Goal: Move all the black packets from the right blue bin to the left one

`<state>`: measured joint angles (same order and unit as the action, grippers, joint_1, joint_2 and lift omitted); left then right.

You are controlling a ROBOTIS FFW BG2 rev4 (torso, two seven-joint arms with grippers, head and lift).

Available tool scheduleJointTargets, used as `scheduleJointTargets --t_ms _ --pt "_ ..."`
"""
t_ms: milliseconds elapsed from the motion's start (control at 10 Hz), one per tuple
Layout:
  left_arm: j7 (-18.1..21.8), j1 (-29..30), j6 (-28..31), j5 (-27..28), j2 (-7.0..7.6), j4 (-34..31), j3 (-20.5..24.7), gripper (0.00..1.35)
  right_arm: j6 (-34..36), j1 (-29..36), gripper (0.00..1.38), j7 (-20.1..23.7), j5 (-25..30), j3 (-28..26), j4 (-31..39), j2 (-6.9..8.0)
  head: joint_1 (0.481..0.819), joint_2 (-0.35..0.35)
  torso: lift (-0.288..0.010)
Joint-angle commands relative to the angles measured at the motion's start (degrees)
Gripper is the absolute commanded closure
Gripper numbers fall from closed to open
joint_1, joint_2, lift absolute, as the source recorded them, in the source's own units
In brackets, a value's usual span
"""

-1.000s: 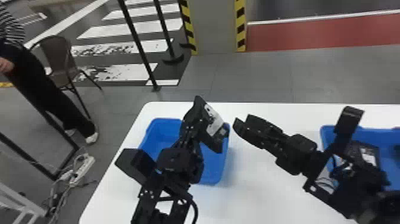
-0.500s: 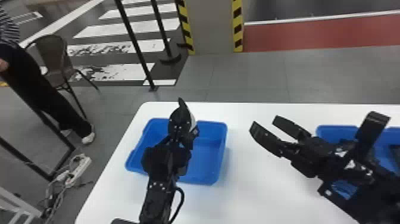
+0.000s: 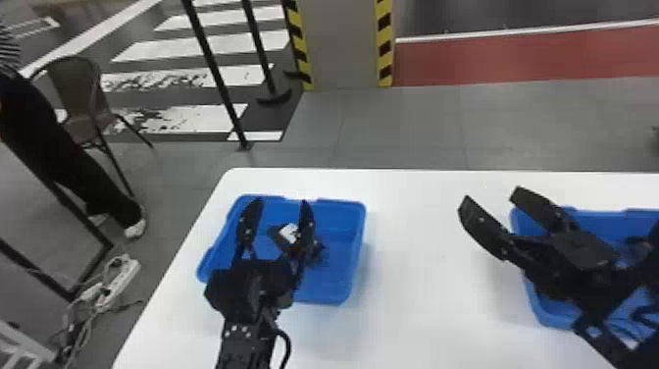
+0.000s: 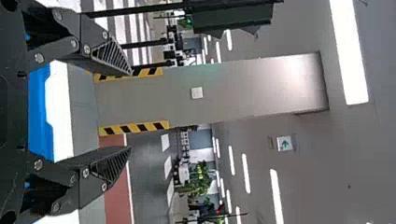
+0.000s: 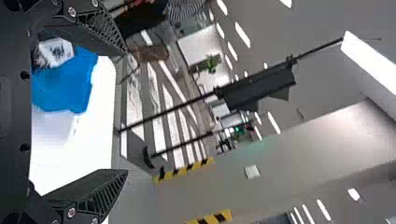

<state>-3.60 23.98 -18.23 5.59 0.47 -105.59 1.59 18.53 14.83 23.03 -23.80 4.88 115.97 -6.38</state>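
Here on the white desk (image 3: 417, 279), both blue bins are in play. Over at the left bin (image 3: 338, 279), the left pincer (image 3: 278, 202) is released, its two fingers spread wide above the tray. And there's a black packet (image 3: 289, 234) with a white label, in the left bin, showing between those fingers and nearer the right-hand one. Right wrist view now: packet and blue again, label plain to see.

Across to the right pincer (image 3: 492, 194), and that's released too, tips well apart, angled across toward the left bin, with its tips out past the far-left corner of the right bin (image 3: 549, 314). The wrist view of the right pincer (image 5: 126, 111) has nothing gripped between the fingers. Inside the right bin, dark shapes sit partly behind the arm; can't tell which are packets.

Out on the floor, a chair (image 3: 76, 83), a power strip (image 3: 122, 279) trailing cables, and a pillar (image 3: 341, 44) with striped edges.
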Motion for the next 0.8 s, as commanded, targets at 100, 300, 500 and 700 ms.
scheduleJointTargets --t_ms 100,300,500,700 --pt "-0.01 4.14 -2.45 -5.33 -0.03 -3.46 -1.94 0.31 5.37 5.55 0.14 -5.62 7.46 -7.16 5.60 0.05 0.695 0.160 -0.110" --pt "-0.01 4.71 -2.31 -5.77 -0.03 -3.88 -2.38 0.31 10.01 6.40 0.14 -9.14 10.62 -10.86 5.18 0.05 0.695 0.086 -0.110" --pt "0.17 4.57 -1.75 -6.56 0.50 -4.44 -3.26 0.31 16.06 4.99 0.14 -11.86 13.52 -12.70 2.65 0.05 0.695 0.006 -0.110" --pt "0.34 4.00 -1.04 -6.56 0.85 -4.44 -4.31 0.31 17.61 1.48 0.14 -11.78 15.54 -12.97 -2.14 -0.12 0.695 -0.037 -0.110"
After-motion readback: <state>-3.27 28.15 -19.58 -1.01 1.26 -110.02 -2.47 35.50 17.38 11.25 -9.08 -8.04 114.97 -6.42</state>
